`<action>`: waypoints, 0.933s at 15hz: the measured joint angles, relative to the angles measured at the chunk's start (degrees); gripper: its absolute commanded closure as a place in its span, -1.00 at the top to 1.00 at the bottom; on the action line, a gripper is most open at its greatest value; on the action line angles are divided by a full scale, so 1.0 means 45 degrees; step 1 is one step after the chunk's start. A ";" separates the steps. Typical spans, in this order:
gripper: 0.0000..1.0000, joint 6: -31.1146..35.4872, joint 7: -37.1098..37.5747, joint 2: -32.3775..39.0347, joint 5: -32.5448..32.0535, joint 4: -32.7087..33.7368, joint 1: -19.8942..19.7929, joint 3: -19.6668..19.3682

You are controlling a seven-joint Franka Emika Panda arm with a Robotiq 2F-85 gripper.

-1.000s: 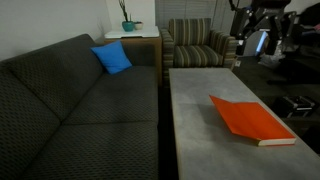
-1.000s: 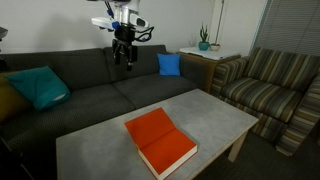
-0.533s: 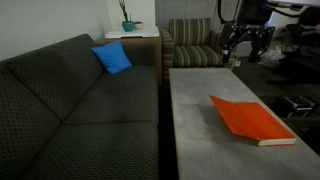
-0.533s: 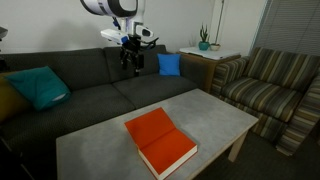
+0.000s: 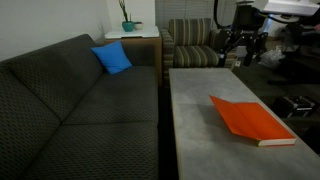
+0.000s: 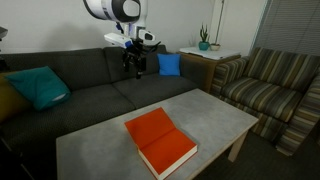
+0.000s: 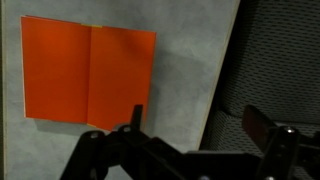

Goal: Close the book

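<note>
The orange-red book (image 5: pixel 250 120) lies flat on the grey coffee table (image 5: pixel 195 100), near its front end. It also shows in an exterior view (image 6: pixel 158 140). In the wrist view the book (image 7: pixel 90 75) shows as two orange panels with a crease between them, lying spread on the table (image 7: pixel 185 60). My gripper (image 5: pixel 243 45) hangs high in the air, well above and apart from the book; it also shows in an exterior view (image 6: pixel 135 62). In the wrist view its fingers (image 7: pixel 200 125) are spread apart with nothing between them.
A dark grey sofa (image 5: pixel 80 100) runs along the table, with a blue cushion (image 5: pixel 112 58) and a teal cushion (image 6: pixel 40 85). A striped armchair (image 6: pixel 265 85) stands at the table's end. A side table with a plant (image 5: pixel 128 20) is in the corner.
The arm has shifted sideways and slightly lower, closer over the table side of the sofa. The book has not moved.
</note>
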 measured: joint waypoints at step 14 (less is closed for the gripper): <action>1.00 -0.0098 0.0015 0.2453 -0.0015 0.1584 0.0549 -0.0123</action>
